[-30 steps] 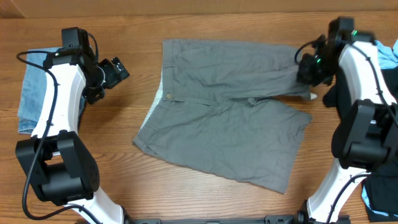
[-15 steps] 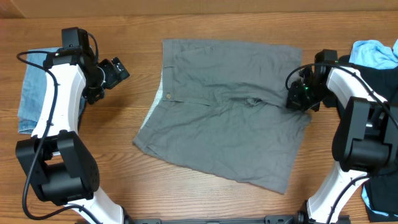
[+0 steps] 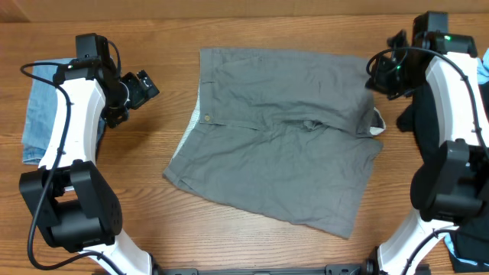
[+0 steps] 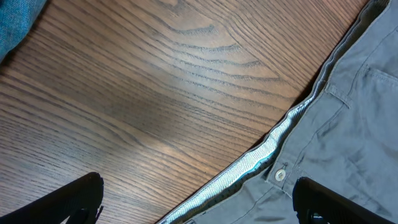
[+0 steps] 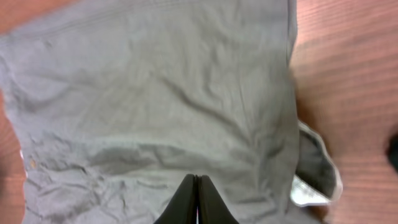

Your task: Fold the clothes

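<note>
The clothes, a pair of grey shorts (image 3: 283,145), lie spread flat on the wooden table, waistband to the left. A waistband button (image 4: 280,176) and pale lining show in the left wrist view. My left gripper (image 3: 145,85) hovers open left of the waistband, its fingers over bare wood; nothing is between them. My right gripper (image 3: 376,76) is shut and empty above the shorts' far right leg (image 5: 155,106), jaws pressed together (image 5: 196,182). A small hem corner (image 3: 376,124) on the right edge is turned up, showing its pale inside (image 5: 314,174).
Folded blue denim (image 3: 38,114) lies at the left table edge under the left arm, also seen as blue cloth (image 4: 15,18). A black garment (image 3: 403,116) and light blue cloth (image 3: 484,69) sit at the right edge. Bare wood surrounds the shorts.
The right gripper dipped to the shorts' right hem, then rose back toward the far right corner, staying shut. The hem corner is now flipped up. The left arm has not moved.
</note>
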{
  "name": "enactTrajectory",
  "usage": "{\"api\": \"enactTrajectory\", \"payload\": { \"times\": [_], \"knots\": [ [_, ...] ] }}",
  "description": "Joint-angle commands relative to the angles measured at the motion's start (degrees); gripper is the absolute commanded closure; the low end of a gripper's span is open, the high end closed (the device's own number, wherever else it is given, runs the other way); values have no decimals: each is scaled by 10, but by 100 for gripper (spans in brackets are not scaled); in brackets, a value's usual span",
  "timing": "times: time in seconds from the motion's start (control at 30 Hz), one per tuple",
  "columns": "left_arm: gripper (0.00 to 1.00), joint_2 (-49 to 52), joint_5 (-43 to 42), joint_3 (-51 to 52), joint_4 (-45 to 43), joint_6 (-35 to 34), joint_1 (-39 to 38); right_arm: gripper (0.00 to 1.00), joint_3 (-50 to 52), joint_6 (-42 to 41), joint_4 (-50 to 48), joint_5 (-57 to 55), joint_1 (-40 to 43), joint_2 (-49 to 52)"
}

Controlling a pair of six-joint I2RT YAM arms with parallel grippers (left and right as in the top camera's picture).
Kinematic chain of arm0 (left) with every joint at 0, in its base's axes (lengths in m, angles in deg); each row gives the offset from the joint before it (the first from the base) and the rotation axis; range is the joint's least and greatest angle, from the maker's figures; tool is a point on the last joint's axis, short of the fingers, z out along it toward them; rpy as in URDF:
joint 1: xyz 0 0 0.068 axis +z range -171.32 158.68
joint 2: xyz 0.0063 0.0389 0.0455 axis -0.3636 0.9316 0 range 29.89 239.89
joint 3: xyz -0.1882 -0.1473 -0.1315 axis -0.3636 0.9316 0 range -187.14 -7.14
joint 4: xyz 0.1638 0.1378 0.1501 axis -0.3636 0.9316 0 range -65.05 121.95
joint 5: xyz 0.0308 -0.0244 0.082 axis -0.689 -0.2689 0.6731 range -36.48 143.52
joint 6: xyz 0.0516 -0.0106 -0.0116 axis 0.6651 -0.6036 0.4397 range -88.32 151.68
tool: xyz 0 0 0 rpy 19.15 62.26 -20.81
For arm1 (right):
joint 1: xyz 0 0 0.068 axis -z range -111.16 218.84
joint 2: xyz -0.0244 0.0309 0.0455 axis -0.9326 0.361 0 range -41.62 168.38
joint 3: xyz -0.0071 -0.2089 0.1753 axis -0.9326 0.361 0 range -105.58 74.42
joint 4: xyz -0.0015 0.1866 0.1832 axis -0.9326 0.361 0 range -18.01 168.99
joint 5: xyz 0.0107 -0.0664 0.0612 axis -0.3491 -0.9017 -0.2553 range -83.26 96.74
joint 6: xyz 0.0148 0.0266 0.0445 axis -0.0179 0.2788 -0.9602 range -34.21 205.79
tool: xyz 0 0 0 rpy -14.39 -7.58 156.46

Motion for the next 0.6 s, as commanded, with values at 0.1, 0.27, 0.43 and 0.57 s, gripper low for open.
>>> {"api": "enactTrajectory", "payload": {
  "times": [0.1, 0.27, 0.43, 0.57],
  "knots": [
    [0, -7, 4, -3, -1, -12, 0, 96, 66, 4, -57, 3, -3, 22],
    [0, -7, 4, -3, -1, -12, 0, 96, 164, 4, -123, -10, -3, 28],
    [0, -7, 4, -3, -1, -12, 0, 96, 276, 4, -224, -14, -3, 28],
    [0, -7, 4, -3, -1, -12, 0, 96, 307, 4, -247, -5, -3, 28]
  ]
}}
